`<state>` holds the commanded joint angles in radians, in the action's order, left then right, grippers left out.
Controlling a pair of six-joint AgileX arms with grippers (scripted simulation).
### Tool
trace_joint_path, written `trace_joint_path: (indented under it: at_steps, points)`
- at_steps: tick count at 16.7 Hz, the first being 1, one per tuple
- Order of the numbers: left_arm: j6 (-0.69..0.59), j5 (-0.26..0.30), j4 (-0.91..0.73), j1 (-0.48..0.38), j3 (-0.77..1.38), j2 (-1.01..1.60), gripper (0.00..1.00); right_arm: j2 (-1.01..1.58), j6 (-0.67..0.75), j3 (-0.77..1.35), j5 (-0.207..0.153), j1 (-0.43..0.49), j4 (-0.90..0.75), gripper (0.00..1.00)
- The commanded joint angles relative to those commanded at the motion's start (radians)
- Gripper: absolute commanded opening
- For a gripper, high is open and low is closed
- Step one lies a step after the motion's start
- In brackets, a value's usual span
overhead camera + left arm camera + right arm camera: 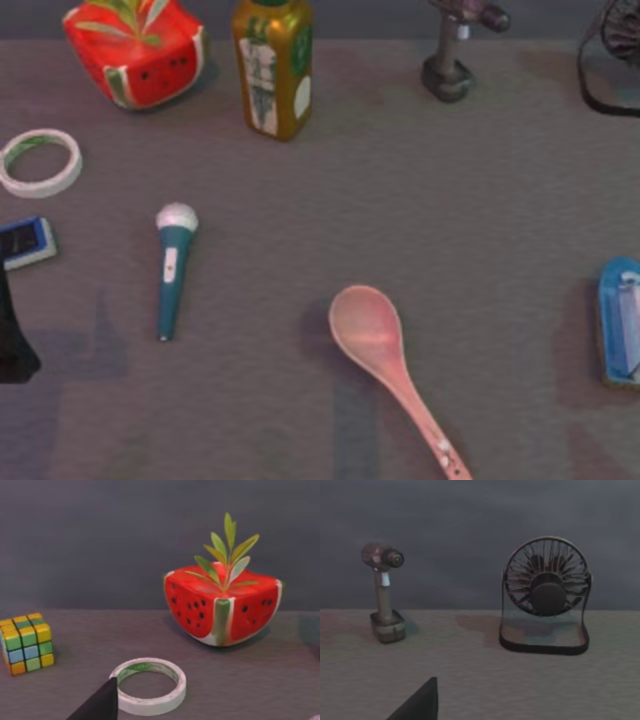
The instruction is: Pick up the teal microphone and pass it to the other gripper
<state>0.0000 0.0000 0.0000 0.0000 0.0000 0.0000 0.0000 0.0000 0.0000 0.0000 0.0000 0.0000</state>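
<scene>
Peering at our left gripper (pixel 102 704), we see only a dark finger tip by the tape ring (pixel 148 685); can't tell if jaws are open or closed. Same w/ our right gripper (pixel 420 702), parked facing the drill (pixel 383 594) & fan (pixel 546 595). The left arm (pixel 14 335) sits at the table's left edge. The teal microphone (pixel 173 268) lies flat on the table (pixel 450 200), left of center, head toward the watermelon pot (pixel 135 50), well apart from the pink spoon (pixel 385 360).
</scene>
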Motion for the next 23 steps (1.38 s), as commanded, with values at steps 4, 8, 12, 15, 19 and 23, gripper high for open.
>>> trace_joint_path:
  at_steps: [4,8,12,15,19,23]
  points:
    - [-0.006,0.001,-0.024,-0.01,0.027,0.032,1.0,0.0,0.0,0.0,0.0,0.0,0.0,1.0]
    - [-0.041,-0.003,-0.15,-0.057,0.174,0.222,1.0,0.0,0.0,0.0,0.0,0.0,0.0,1.0]
    - [-0.104,-0.011,-0.33,-0.123,0.41,0.565,1.0,0.0,0.0,0.0,0.0,0.0,0.0,1.0]
    - [-0.16,-0.015,-0.47,-0.179,0.615,0.872,1.0,0.0,0.0,0.0,0.0,0.0,0.0,1.0]
    - [-0.23,-0.017,-0.645,-0.252,0.883,1.268,1.0,0.0,0.0,0.0,0.0,0.0,0.0,1.0]
    - [-0.286,-0.021,-0.8,-0.312,1.097,1.58,1.0,0.0,0.0,0.0,0.0,0.0,0.0,1.0]
